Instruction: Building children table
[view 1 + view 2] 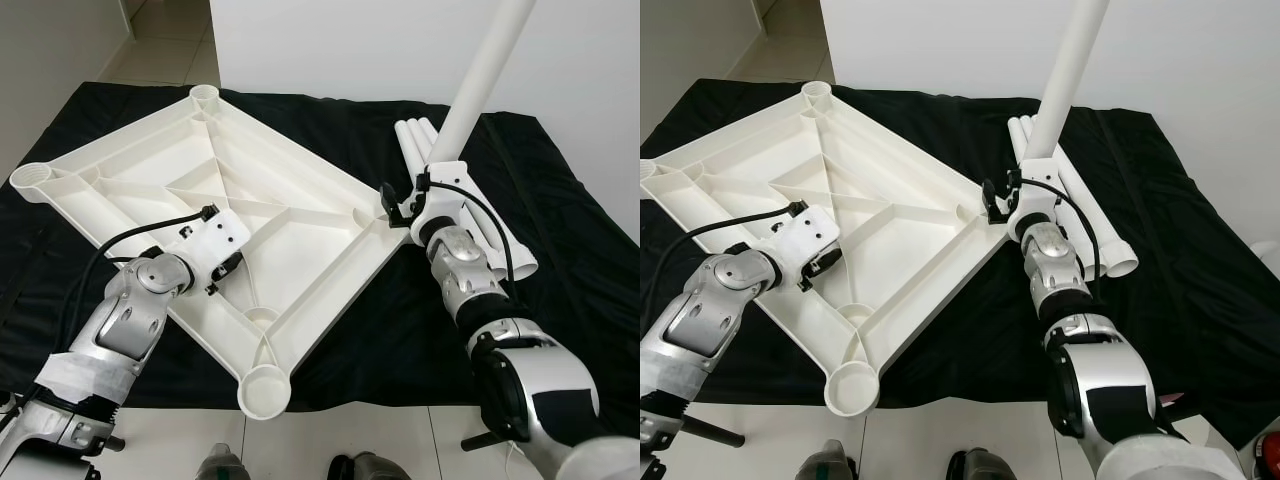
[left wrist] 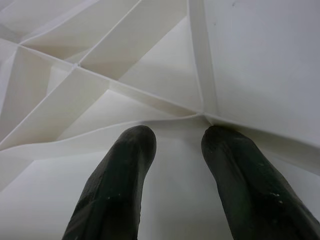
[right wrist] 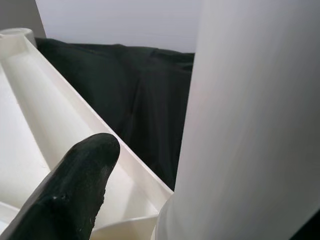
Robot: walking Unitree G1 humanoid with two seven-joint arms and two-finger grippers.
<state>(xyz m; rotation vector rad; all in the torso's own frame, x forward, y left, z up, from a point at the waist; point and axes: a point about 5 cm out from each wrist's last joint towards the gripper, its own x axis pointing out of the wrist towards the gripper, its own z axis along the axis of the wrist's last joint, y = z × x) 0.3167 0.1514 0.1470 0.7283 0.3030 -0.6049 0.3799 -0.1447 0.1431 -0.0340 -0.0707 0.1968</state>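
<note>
A white plastic tabletop (image 1: 200, 180) lies upside down on a black cloth, its ribs and corner sockets facing up. My left gripper (image 2: 177, 137) is open, its fingertips (image 2: 135, 142) resting on the ribbed underside near the middle (image 1: 228, 265), with nothing between them. My right gripper (image 1: 405, 200) is open around a long white table leg (image 1: 480, 70). The leg stands tilted, its foot at the tabletop's right corner socket. In the right wrist view one black finger (image 3: 75, 195) sits beside the leg (image 3: 250, 120). The socket itself is hidden by the wrist.
Three spare white legs (image 1: 1110, 245) lie side by side on the cloth (image 1: 380, 330) right of the tabletop. Open sockets show at the far (image 1: 205, 95), left (image 1: 30, 180) and near (image 1: 265, 390) corners. A white wall stands close behind. Pale tiled floor borders the cloth.
</note>
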